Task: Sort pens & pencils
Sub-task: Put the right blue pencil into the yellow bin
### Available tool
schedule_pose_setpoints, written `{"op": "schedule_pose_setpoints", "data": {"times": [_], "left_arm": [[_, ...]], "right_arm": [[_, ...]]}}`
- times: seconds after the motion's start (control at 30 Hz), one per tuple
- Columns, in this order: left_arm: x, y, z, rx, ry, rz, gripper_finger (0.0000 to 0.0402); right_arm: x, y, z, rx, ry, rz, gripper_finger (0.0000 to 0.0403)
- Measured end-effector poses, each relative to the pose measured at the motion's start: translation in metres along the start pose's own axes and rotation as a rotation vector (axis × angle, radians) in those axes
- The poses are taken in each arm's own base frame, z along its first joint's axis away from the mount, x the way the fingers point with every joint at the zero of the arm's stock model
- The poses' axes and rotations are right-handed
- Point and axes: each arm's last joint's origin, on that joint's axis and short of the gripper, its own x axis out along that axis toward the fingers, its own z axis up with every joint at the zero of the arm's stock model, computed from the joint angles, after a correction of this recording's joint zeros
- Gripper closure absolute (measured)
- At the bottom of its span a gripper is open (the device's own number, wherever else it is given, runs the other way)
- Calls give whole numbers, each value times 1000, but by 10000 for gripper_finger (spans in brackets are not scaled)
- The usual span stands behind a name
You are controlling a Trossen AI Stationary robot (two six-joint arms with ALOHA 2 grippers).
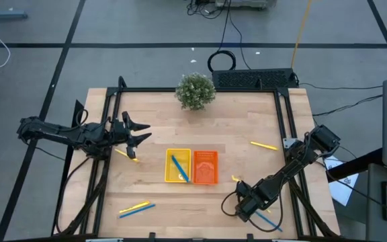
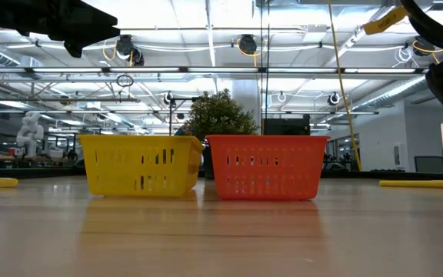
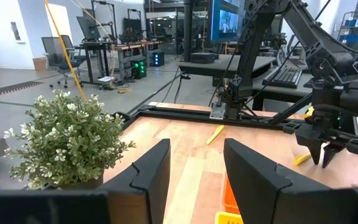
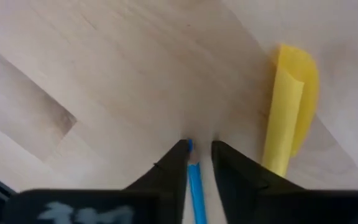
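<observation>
Leftmost, the left gripper (image 1: 142,132) hovers open-fingered left of the yellow tray (image 1: 178,166), which holds a blue pen (image 1: 180,168). Beside it, touching, sits the orange tray (image 1: 205,167). Right of that tray, the right gripper (image 1: 246,204) is closing around another blue pen (image 4: 196,190) on the table (image 1: 247,121).

Pale wooden tabletop (image 1: 234,121) with a smooth matt grain; 2 perforated plastic baskets, yellow (image 2: 141,165) and orange (image 2: 266,166).

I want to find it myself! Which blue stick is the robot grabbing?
Look at the table's near right corner, where the right tool is down low. The blue stick lies between its fingers, next to a yellow stick. It is the only blue one there.
</observation>
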Motion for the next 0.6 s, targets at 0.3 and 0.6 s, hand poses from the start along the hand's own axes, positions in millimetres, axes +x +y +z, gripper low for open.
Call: {"op": "schedule_pose_setpoints", "data": {"times": [0.3, 0.6], "left_arm": [[0, 0, 0, -4, 0, 0, 245], [0, 0, 0, -8, 0, 0, 245]], "right_arm": [[0, -1, 2, -10, 1, -10, 395], [-1, -1, 6, -43, -5, -5, 402]]}}
